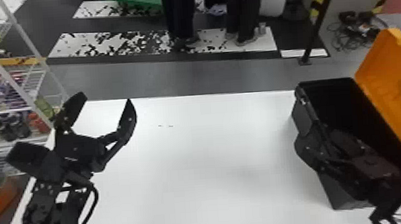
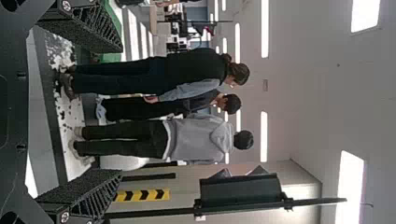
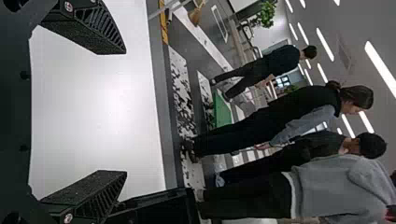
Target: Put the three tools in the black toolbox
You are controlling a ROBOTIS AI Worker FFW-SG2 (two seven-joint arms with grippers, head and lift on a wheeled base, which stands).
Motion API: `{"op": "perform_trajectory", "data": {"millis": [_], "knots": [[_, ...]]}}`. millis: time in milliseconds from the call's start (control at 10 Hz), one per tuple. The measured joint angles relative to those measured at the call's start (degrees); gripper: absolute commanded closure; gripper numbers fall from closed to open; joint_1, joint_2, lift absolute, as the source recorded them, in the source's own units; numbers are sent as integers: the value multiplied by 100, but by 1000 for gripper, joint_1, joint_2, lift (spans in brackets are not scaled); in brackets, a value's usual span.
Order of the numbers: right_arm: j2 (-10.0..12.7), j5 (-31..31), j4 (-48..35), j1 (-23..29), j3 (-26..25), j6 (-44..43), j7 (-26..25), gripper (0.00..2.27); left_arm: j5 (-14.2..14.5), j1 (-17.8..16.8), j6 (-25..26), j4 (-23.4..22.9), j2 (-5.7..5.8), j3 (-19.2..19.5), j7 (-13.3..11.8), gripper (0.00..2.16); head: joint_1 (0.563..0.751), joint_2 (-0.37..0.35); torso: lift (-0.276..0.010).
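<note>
A white table (image 1: 206,160) stands by a grey floor (image 1: 187,75), with a shelf (image 1: 28,93) on the left. In the head view, the black toolbox (image 1: 340,191) sits at the table's right side, its orange lid (image 1: 386,83) up. It looks hard, stiff and a bit smooth, and not too heavy if near empty. The rim looks best to grab. The tools would likely be hard and heavier, best held round the middle. I count one box, one lid and two grippers. It is too dark inside the box to count tools there. The left wrist view shows the left gripper (image 2: 122,111) spread wide, holding nothing. In the right wrist view, the right gripper (image 3: 125,112) is spread too, with nothing in it, and the box is near one finger; I cannot tell if they touch.
</note>
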Motion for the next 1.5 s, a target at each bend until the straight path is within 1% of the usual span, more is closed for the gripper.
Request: {"op": "perform_trajectory", "data": {"millis": [100,200,400,500,600,700,800,900,1000,1100,1200,1500], "knots": [[14,230,133,27,97,-697,-198,73,79,128,-94,-60,0,13,-122,90,695,8,-55],[18,362,328,51,171,-1473,-403,63,131,263,-84,-149,0,14,-206,90,695,-15,-55],[19,577,984,154,348,-3741,-876,63,244,630,-49,-345,0,-21,-249,90,695,-48,-55],[19,611,1215,192,397,-4482,-1025,63,369,773,-38,-405,0,-27,-249,90,695,-60,-55],[19,645,1424,218,459,-5132,-1174,63,562,939,87,-513,0,-17,-144,90,695,-64,-55],[19,657,1566,223,511,-5438,-1280,63,650,1077,278,-606,0,-21,2,93,695,-58,-55],[19,688,1673,215,545,-5556,-1337,63,767,1195,602,-698,0,-21,104,93,695,-57,-55],[19,712,1723,198,556,-5437,-1373,56,843,1283,998,-799,0,-29,222,97,695,-53,-55],[19,723,1730,192,556,-5153,-1379,53,845,1327,1318,-887,0,-92,318,97,695,-55,-55],[19,756,1714,203,556,-4917,-1377,53,816,1362,1504,-939,0,-194,371,97,695,-68,-55],[19,791,1691,246,564,-4817,-1396,53,801,1429,1573,-987,0,-293,438,100,695,-73,-55],[19,923,1675,312,594,-4476,-1474,53,788,1554,1624,-1051,0,-391,449,100,695,-92,-55]]}}
